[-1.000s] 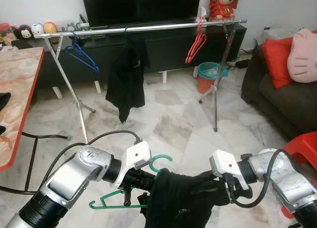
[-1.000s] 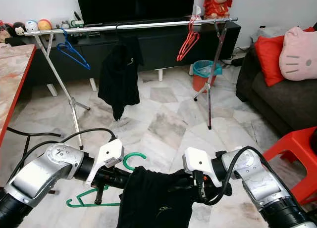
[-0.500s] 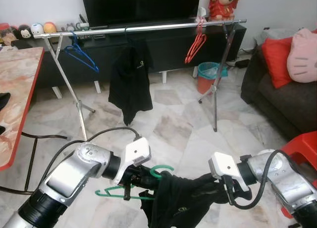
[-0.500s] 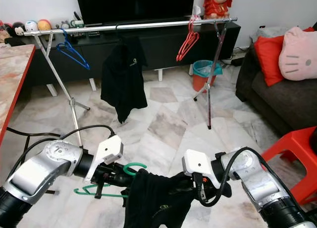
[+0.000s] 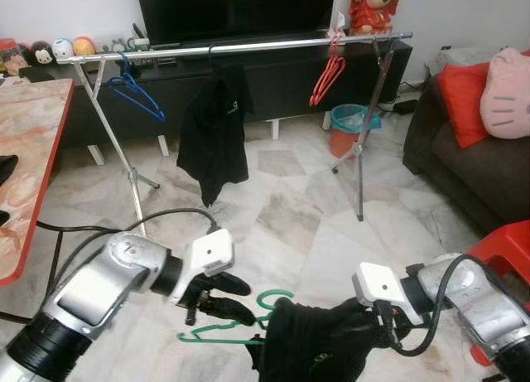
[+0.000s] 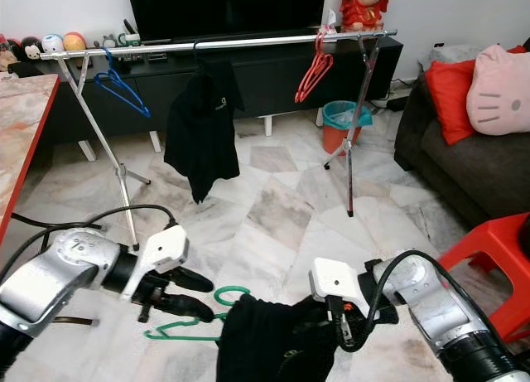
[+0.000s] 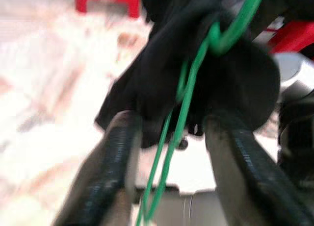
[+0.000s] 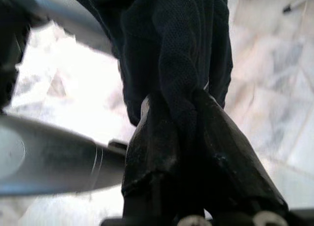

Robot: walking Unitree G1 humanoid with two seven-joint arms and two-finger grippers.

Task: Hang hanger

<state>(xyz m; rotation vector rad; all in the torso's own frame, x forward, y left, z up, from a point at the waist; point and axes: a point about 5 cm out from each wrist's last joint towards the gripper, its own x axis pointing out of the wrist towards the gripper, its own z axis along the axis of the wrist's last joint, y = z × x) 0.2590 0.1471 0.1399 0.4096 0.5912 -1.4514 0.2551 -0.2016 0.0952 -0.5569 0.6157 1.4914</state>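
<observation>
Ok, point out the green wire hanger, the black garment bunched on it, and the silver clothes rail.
green wire hanger (image 6: 225,296), right eye view, on its hook.
black garment (image 6: 265,336), right eye view, on the bunched cloth.
silver clothes rail (image 5: 265,45), left eye view, on the bar's middle.

Head views evenly lit, sharp — soft shadows. Wrist views blurred, floor (image 7: 44,74) overexposed, near fingers (image 8: 162,138) out of focus.

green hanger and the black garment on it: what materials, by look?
Green hanger: probably thin plastic-coated wire, judging by its slim, even, glossy rod. Black garment: soft matte mesh-knit fabric, likely synthetic; the right wrist view shows a fine open weave, bunched where the right gripper pinches it.
</observation>
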